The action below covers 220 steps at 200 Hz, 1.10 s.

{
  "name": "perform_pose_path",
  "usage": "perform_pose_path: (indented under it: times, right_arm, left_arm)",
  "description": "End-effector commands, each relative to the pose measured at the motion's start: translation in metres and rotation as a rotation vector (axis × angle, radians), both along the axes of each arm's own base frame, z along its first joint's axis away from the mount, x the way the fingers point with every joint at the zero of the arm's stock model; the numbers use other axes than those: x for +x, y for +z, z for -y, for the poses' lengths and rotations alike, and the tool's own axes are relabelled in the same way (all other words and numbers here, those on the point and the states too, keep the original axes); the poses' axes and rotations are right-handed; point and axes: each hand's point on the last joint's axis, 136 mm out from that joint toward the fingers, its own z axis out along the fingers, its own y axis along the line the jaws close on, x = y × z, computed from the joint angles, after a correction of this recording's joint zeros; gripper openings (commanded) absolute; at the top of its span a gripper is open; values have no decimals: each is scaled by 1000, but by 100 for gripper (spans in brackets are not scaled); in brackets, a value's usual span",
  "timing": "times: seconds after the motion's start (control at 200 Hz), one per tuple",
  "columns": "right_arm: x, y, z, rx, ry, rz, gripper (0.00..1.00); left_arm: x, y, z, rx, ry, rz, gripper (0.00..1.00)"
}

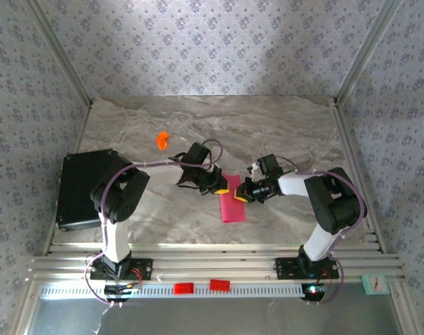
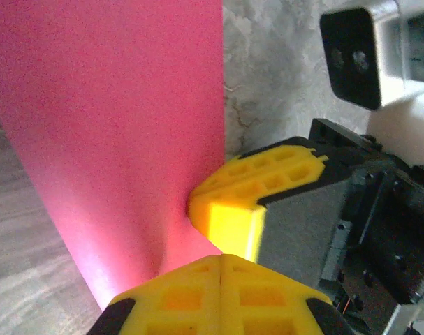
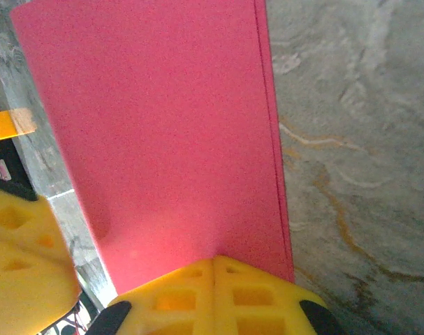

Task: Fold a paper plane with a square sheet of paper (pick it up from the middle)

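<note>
The paper (image 1: 232,204) was at the middle of the table (image 1: 288,125), folded in half into a narrow strip. The left gripper (image 1: 221,185) and right gripper (image 1: 243,190) were both clamped on its middle part, facing each other. I judge the first crease was in hand; next the far corners need folding inward, which calls for a new grip. The right wrist view showed the doubled right edge; the top view did not.

Paper sheet (image 1: 232,204) on the table (image 1: 281,125)
It lay between left end effector (image 1: 223,185) and right end effector (image 1: 241,192), box (image 1: 82,185) far left.
</note>
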Motion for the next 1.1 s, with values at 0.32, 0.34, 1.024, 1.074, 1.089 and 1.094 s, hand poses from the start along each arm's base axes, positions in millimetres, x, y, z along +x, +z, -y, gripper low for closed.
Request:
perform_pose_path:
  times: [0.32,0.34,1.024,1.074,1.089,1.094]
  right_arm:
    - [-41,-47,33,-197,-48,-179,0]
    - [-42,-47,33,-199,-47,-182,0]
    - [-45,-48,37,-225,-60,-170,0]
    - [-46,-49,38,-227,-62,-173,0]
    - [-46,-49,38,-226,-63,-175,0]
    - [-46,-49,37,-225,-62,-174,0]
  left_arm:
    - [-21,-66,-40,230,-8,-67,0]
    - [-23,-70,-43,247,-11,-69,0]
    - [18,-29,-26,119,-9,28,0]
    - [19,-36,-32,140,-2,27,0]
    - [20,-38,-33,146,0,28,0]
    - [20,-39,-34,150,0,28,0]
